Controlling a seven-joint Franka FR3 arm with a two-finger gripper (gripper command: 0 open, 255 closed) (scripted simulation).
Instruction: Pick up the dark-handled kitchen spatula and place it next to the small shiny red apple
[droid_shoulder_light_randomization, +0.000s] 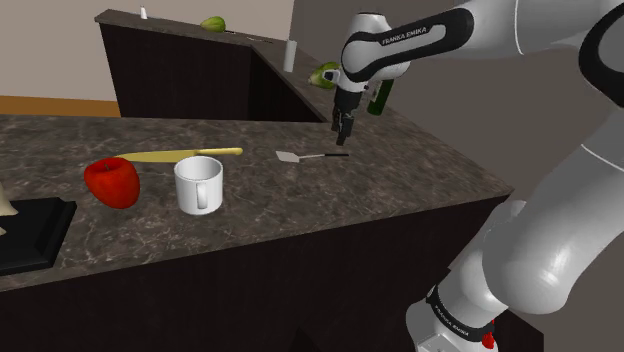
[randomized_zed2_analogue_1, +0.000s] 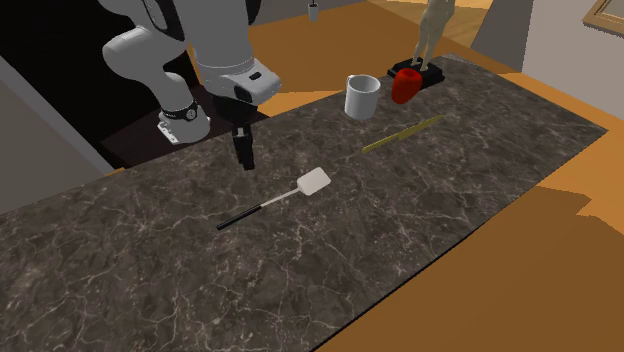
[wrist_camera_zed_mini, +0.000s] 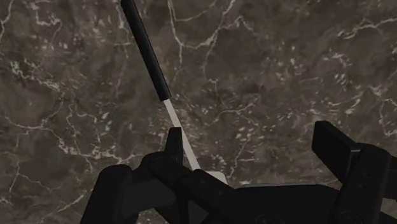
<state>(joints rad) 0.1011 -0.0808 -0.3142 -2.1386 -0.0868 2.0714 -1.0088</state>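
In the shoulder view, the red apple (droid_shoulder_light_randomization: 112, 182) sits just left of the white mug (droid_shoulder_light_randomization: 198, 184). Right of the mug, well apart, the spatula (droid_shoulder_light_randomization: 312, 156) lies flat on the table (droid_shoulder_light_randomization: 400, 190), blade toward the mug. Over its thin pale shaft our gripper (droid_shoulder_light_randomization: 343, 130) hangs, fingers spread, holding nothing. We judge the handle off-centre, so we should shift sideways until the fingers straddle it, then descend straight and close.

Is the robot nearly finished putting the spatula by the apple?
Not yet, it's only starting. Nothing is done: the spatula lies flat on the counter. Right now the gripper hangs over it, fingers open, holding nothing. Left to do: grab it, lift, and set it down beside the red apple, over by the white mug.
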